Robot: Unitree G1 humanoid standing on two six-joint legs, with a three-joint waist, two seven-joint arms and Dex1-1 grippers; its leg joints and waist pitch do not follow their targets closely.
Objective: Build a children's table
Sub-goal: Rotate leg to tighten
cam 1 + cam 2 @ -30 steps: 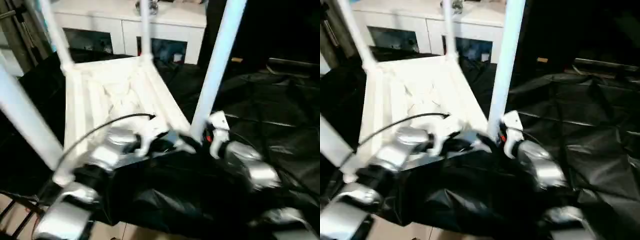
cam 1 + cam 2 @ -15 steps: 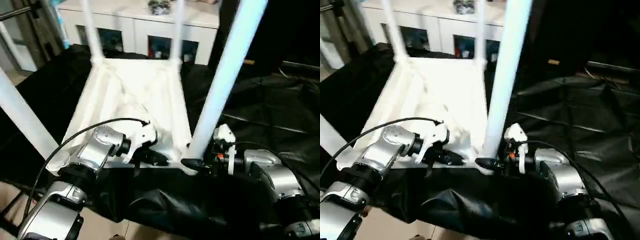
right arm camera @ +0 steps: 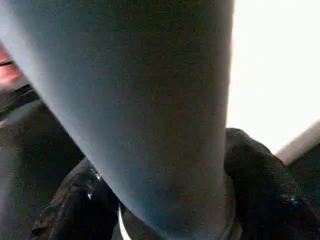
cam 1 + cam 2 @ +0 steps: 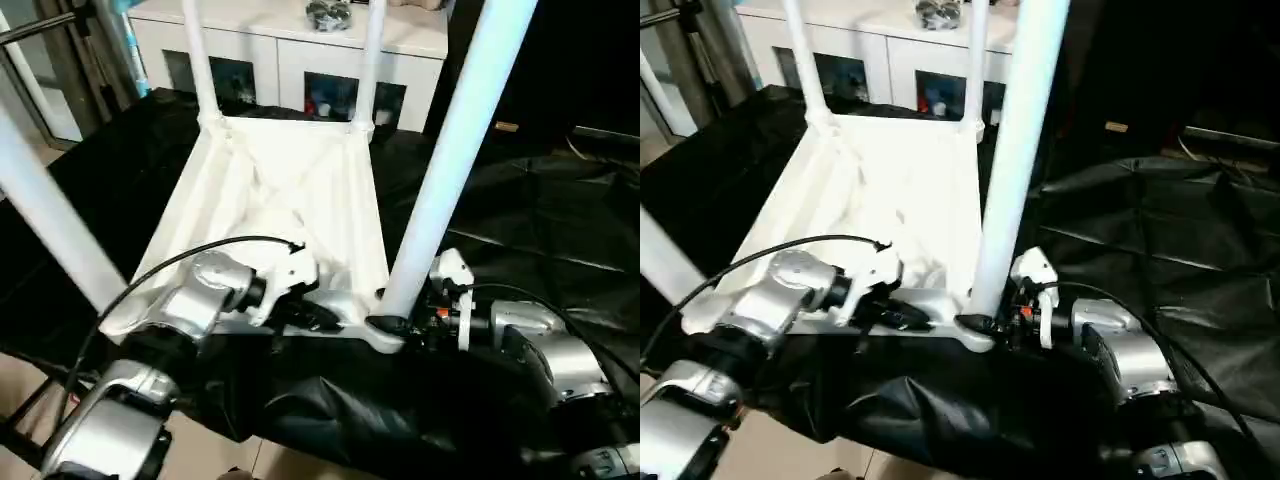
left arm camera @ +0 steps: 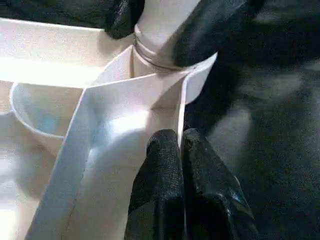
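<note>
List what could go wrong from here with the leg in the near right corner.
1. The right gripper straddles the leg only at its base, right above the socket; the tall leg could lean and jam.
2. The left gripper pinches just a thin rim of the table, so it may slip and let the table slide on the black sheet.

upturned children's table (image 4: 290,200) on black sheet (image 4: 560,230)
</note>
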